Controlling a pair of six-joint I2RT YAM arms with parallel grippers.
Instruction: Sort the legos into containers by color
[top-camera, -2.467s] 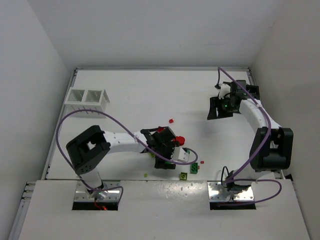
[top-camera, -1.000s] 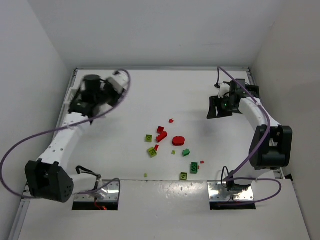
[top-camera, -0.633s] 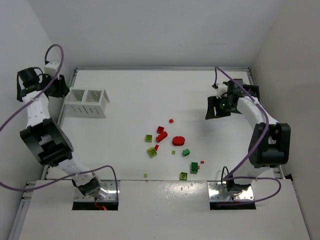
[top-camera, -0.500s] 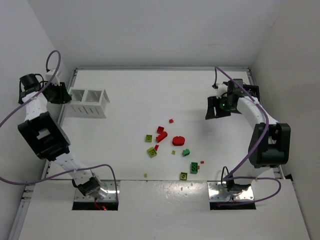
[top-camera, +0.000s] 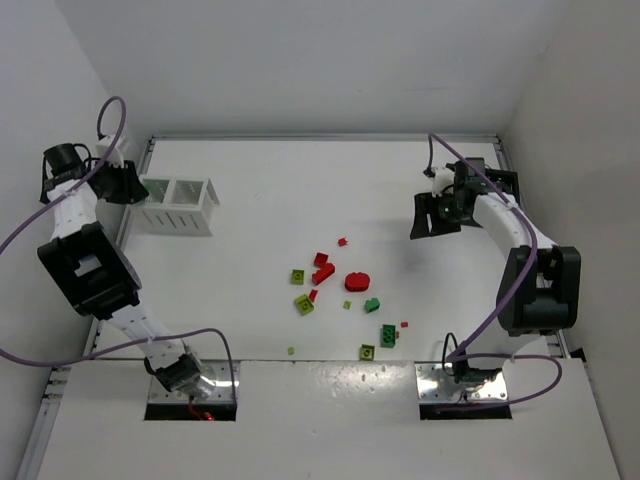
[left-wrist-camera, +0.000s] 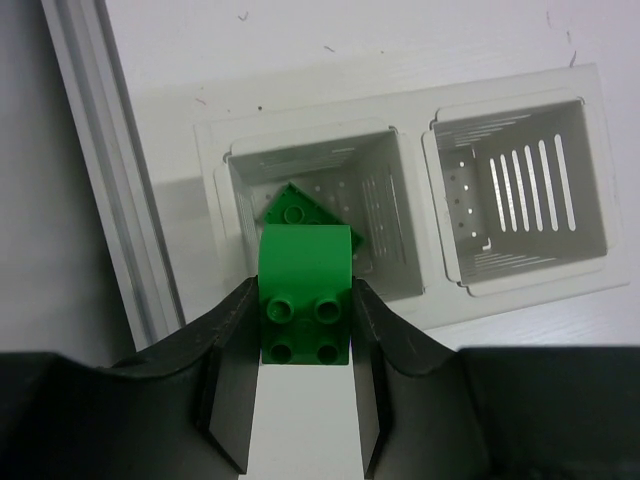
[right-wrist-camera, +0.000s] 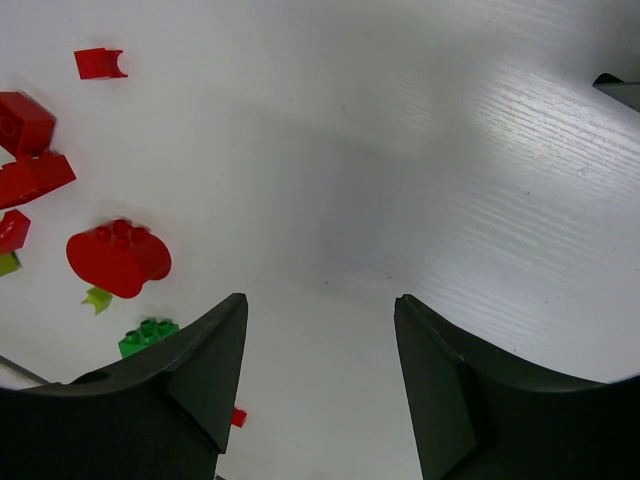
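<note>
My left gripper (top-camera: 122, 184) hangs at the left end of the white slatted container (top-camera: 190, 220), shut on a green four-stud brick (left-wrist-camera: 305, 255). In the left wrist view the left gripper (left-wrist-camera: 303, 292) holds that brick over the left compartment (left-wrist-camera: 235, 190), where a flat green piece (left-wrist-camera: 292, 210) lies. The right compartment (left-wrist-camera: 590, 160) looks empty. Loose legos lie mid-table: a round red piece (top-camera: 357, 281), red bricks (top-camera: 322, 268), yellow-green bricks (top-camera: 303, 303) and green ones (top-camera: 386, 334). My right gripper (top-camera: 430, 215) hovers open and empty at the far right; under the right gripper (right-wrist-camera: 320, 300) is bare table.
A black box-like shape (top-camera: 506, 182), probably the black container, shows partly behind the right arm. A raised rail (left-wrist-camera: 110, 170) edges the table just left of the white container. Tiny red bits (top-camera: 342, 241) lie around the pile. White walls close in on both sides.
The left arm swung from the pile to the far left with the green brick and has edged in over the white container. The right arm has barely moved.
</note>
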